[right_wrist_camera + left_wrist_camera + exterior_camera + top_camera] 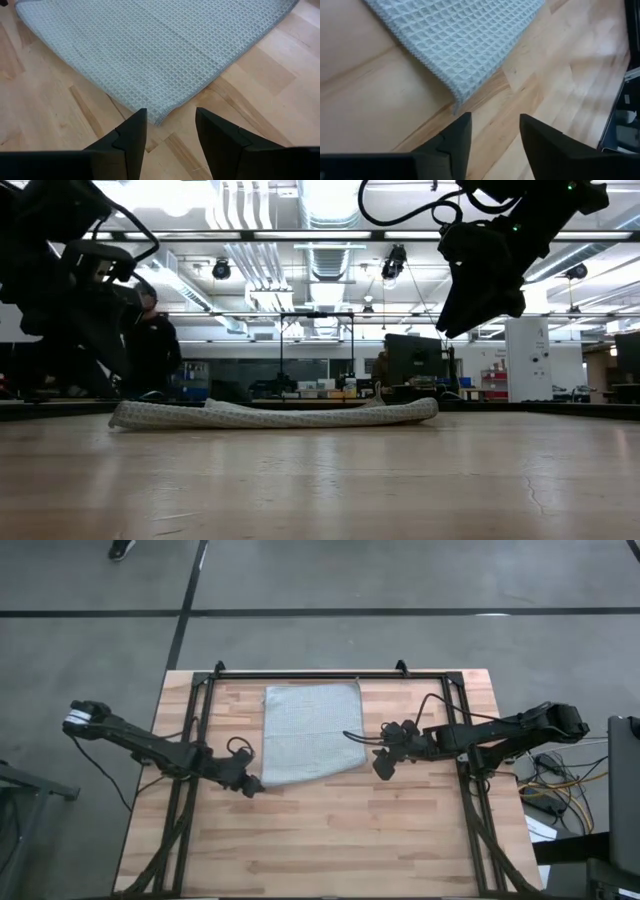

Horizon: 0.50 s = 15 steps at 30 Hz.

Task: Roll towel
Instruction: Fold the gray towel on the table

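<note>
Nearest to me, bare desk (330,840) boards are running across the foreground, with nothing lying on them. Just beyond, I am holding the left tool (252,784) at the towel's near left corner, its fingers (456,137) standing apart with the corner tip right in front of the gap, gripping nothing. I am keeping the right tool (381,766) at the near right corner, raised off the wood in the low view, fingers (134,132) likewise spread and empty, the corner lying just ahead of them.

The towel (311,731) is lying flat and unrolled on the far half of the desk, between the two arms, its far edge close to the black frame (300,674) along the back.

I am judging it as light, soft and limp: a waffle weave that should grip itself well when rolled but will sag and bunch if lifted from one point. The hemmed near corners look like the best places to pinch, both together, so the near edge turns over evenly. It may also be sliding on the smooth wood if pushed.
</note>
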Tool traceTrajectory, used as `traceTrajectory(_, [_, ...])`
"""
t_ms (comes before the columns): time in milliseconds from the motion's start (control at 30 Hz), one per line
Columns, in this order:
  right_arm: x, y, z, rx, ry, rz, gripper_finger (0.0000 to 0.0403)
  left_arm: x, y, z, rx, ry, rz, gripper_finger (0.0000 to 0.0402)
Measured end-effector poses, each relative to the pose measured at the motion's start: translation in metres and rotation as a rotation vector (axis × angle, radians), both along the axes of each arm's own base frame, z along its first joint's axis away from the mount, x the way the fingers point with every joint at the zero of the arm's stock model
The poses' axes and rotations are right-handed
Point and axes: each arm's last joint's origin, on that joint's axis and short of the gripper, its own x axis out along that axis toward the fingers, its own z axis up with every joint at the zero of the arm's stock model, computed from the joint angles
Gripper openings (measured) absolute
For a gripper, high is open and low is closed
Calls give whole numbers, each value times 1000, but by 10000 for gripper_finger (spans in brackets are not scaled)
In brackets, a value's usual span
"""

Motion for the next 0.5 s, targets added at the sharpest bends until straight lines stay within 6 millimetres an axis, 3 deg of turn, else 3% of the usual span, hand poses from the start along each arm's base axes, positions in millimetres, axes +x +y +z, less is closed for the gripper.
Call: traceTrajectory(500, [0,0,0,0,-1,0,169,-2,2,-6,91,6,-9,181])
